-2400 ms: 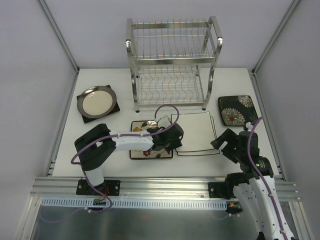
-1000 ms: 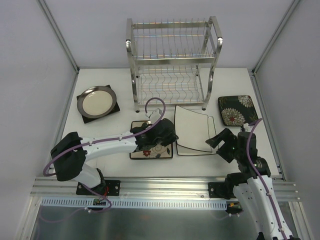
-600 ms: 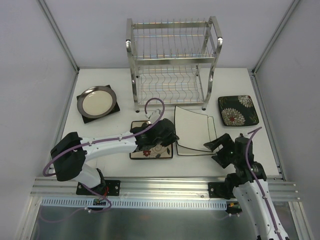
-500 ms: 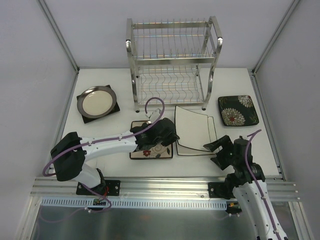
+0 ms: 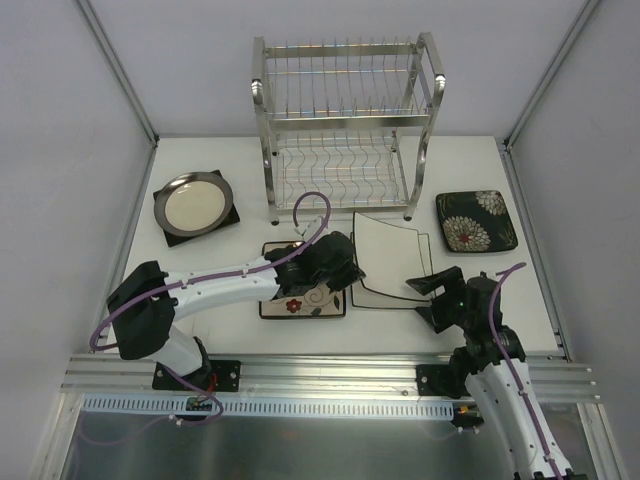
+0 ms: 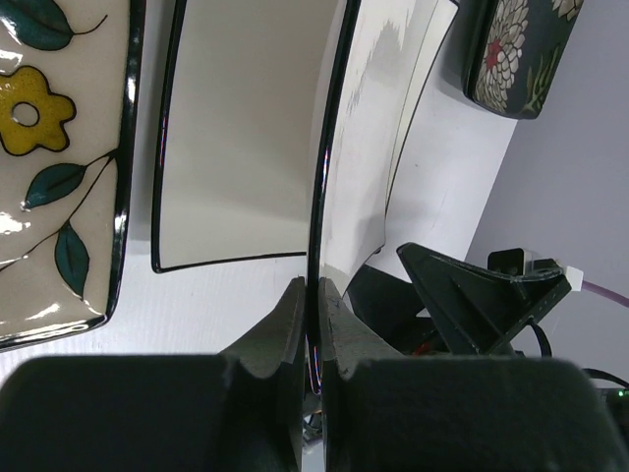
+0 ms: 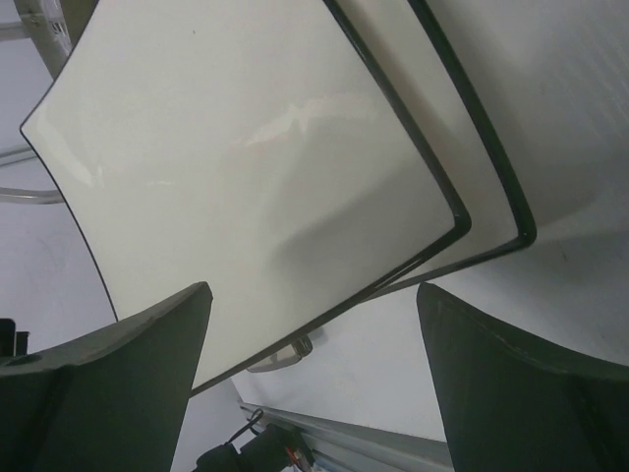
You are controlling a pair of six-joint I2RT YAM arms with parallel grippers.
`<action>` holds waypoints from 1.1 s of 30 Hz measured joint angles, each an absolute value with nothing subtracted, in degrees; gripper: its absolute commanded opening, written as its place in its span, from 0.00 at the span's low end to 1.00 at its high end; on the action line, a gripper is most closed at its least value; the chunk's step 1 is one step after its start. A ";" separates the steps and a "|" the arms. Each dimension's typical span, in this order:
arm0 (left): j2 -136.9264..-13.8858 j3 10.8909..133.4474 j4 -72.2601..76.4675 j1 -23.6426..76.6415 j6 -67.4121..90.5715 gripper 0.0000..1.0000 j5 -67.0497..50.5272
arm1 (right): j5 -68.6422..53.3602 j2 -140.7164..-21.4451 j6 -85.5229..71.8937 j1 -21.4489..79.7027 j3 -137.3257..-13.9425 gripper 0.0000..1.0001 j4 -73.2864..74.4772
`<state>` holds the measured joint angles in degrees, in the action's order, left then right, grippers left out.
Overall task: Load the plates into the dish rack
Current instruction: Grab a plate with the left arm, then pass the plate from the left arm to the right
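My left gripper (image 5: pixel 345 268) is shut on the left rim of a plain white plate (image 5: pixel 390 258) and holds it tilted up off the table. In the left wrist view that rim (image 6: pixel 316 197) runs edge-on between the closed fingers (image 6: pixel 291 315), above a second white plate (image 6: pixel 236 128) lying flat. My right gripper (image 5: pixel 419 298) stands open at the raised plate's near right corner, and in the right wrist view the dark rim (image 7: pixel 324 315) crosses between its fingers (image 7: pixel 128 374). The dish rack (image 5: pixel 345 130) stands behind with no plates in it.
A cream flowered plate (image 5: pixel 300 298) lies under my left wrist. A round cream plate (image 5: pixel 193 202) rests on a dark square one at the back left. A dark white-flowered plate (image 5: pixel 476 220) sits to the right of the rack. The table's metal rail (image 5: pixel 320 370) runs along the front.
The left gripper has tipped the white plate up more steeply and lifted it higher. The right gripper has moved left and forward to the plate's near right corner, staying open.
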<state>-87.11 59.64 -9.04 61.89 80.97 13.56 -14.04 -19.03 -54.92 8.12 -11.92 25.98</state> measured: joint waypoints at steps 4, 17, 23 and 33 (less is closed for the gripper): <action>-87.15 59.64 -8.95 61.89 82.56 0.00 13.02 | -14.22 -20.36 -56.75 8.12 -11.51 0.89 23.29; -87.33 56.99 -3.64 61.89 89.54 0.00 9.08 | -12.58 -21.43 -60.95 8.19 -10.24 0.81 18.33; -87.42 54.02 0.54 61.95 92.84 0.00 7.03 | -11.09 -21.56 -62.00 8.25 -10.07 0.78 16.75; -88.09 51.68 6.15 63.35 95.70 0.00 5.91 | -9.65 -23.05 -62.78 8.29 -9.45 0.69 15.57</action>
